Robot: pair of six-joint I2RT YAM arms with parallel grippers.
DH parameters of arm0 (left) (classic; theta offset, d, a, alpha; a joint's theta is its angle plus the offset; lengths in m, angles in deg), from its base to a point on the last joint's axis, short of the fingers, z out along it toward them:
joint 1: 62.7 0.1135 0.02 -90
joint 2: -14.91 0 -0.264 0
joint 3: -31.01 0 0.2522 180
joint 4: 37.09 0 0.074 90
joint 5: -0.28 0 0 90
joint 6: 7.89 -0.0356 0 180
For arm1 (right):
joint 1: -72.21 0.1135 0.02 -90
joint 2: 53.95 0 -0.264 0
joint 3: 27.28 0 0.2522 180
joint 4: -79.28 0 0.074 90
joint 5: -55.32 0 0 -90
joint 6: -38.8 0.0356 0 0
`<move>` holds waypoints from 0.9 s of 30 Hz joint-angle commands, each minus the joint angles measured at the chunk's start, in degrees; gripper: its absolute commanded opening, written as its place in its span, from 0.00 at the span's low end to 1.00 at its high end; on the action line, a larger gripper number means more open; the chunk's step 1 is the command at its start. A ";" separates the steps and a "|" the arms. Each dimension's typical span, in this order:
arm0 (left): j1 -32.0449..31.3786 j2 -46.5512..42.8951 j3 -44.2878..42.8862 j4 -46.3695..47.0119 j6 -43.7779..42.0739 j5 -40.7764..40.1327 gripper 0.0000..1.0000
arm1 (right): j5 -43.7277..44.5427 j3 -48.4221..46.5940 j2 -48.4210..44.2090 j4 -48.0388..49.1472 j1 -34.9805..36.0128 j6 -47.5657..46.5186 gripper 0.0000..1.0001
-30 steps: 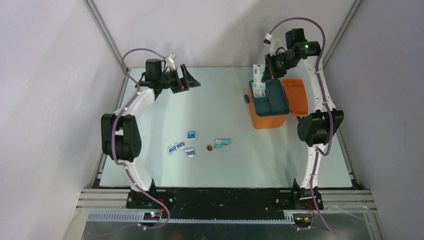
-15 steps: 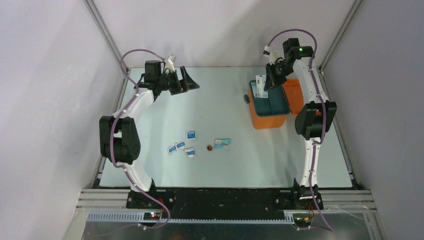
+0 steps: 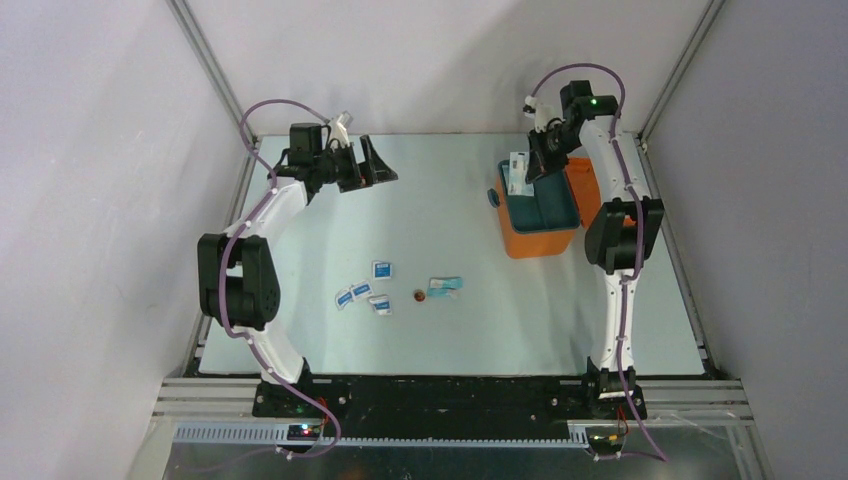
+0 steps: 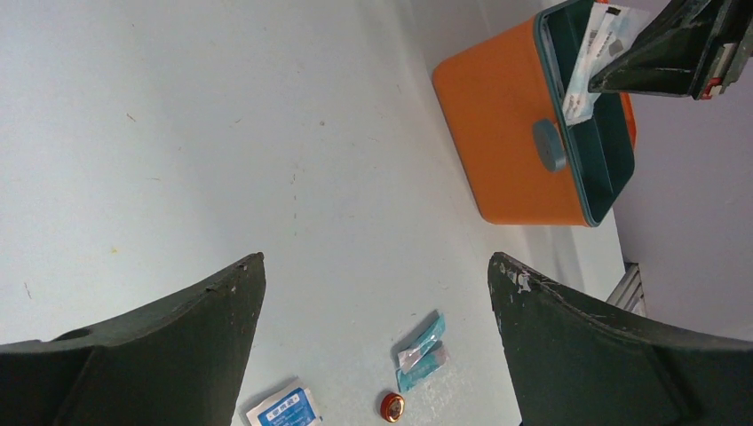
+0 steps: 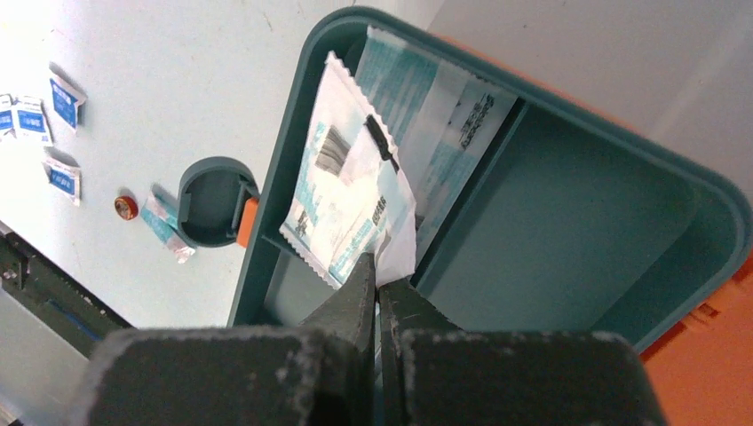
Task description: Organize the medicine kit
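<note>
Medicine kit (image 3: 535, 240) open, right gripper (image 5: 377, 282) pinching packet (image 5: 351, 209)

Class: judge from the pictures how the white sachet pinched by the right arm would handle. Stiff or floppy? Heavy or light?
Probably floppy: the sachet is a thin, flat pouch held by one corner between the right gripper's fingers. Likely light, since that small pinch seems enough to hold it at the medicine kit. Its glossy film may slip.
</note>
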 commanded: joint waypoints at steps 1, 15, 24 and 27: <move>-0.29 -1.95 -0.49 0.44 -1.84 -0.62 1.00 | 1.35 -4.08 1.55 2.05 0.85 0.44 0.00; -0.55 -1.64 -0.85 -0.18 -2.51 -0.81 1.00 | 4.98 -6.02 3.30 3.23 2.74 -0.10 0.07; -0.73 -1.42 -1.13 -0.64 -3.32 -1.18 1.00 | 13.39 -7.00 -0.91 5.79 3.81 0.58 0.48; -0.80 -1.02 -1.52 -0.81 -3.37 -1.21 1.00 | 13.71 -6.75 -2.05 6.33 3.75 0.51 0.50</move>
